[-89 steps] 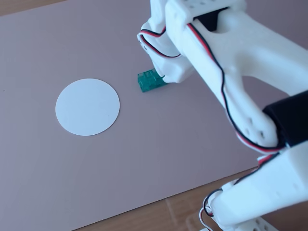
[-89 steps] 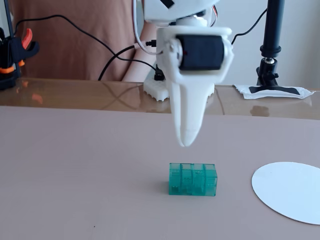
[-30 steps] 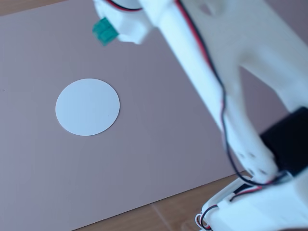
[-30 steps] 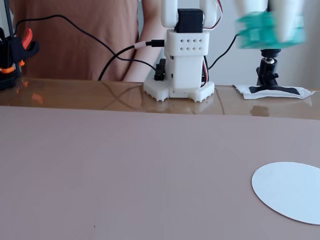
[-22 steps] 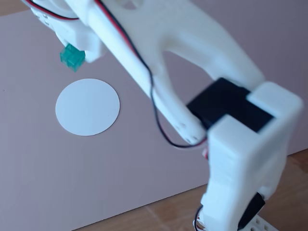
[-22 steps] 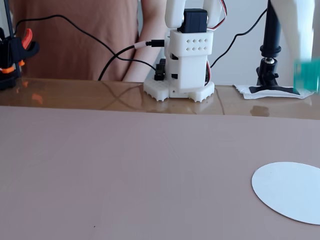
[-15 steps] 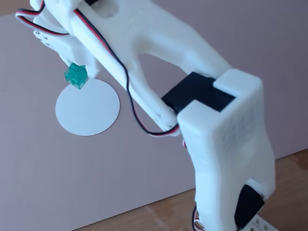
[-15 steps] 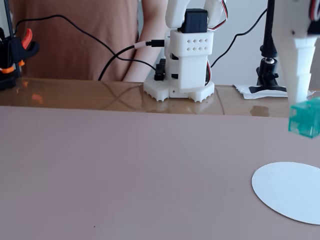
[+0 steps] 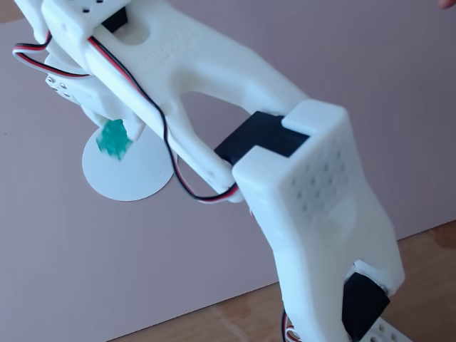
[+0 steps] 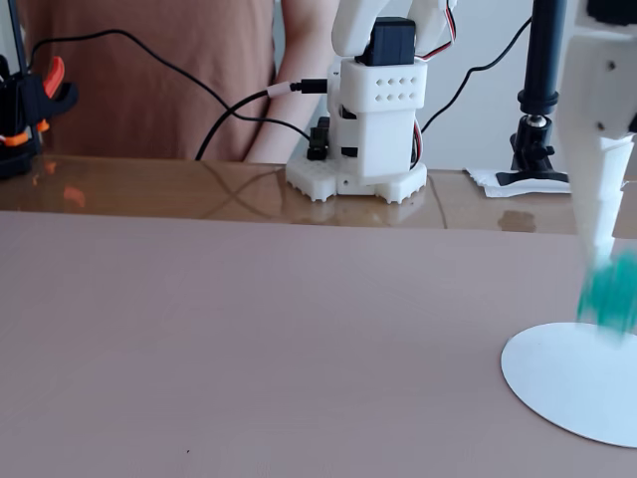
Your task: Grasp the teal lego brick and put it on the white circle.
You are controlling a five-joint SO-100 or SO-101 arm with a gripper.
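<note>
From behind the arm in a fixed view: white gripper [image 9: 117, 132] pinching the teal lego brick [image 9: 114, 139], held above the white circle [image 9: 128, 167] on the pinkish mat [image 9: 85, 256]. From the front in a fixed view: brick [image 10: 609, 294] blurred, just over the circle's [image 10: 567, 383] far edge, gripper [image 10: 605, 269] clamped on it.

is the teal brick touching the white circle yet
Apart. In a fixed view, the teal lego brick, held in the pincer, hangs above the white circle.

The lego brick [image 9: 113, 139] is translucent teal-green, the circle [image 9: 128, 174] plain white, the surface [image 10: 249, 339] pinkish-mauve, the arm [image 9: 235, 107] white with black motors and red-black-white wires [image 9: 142, 92]
</note>
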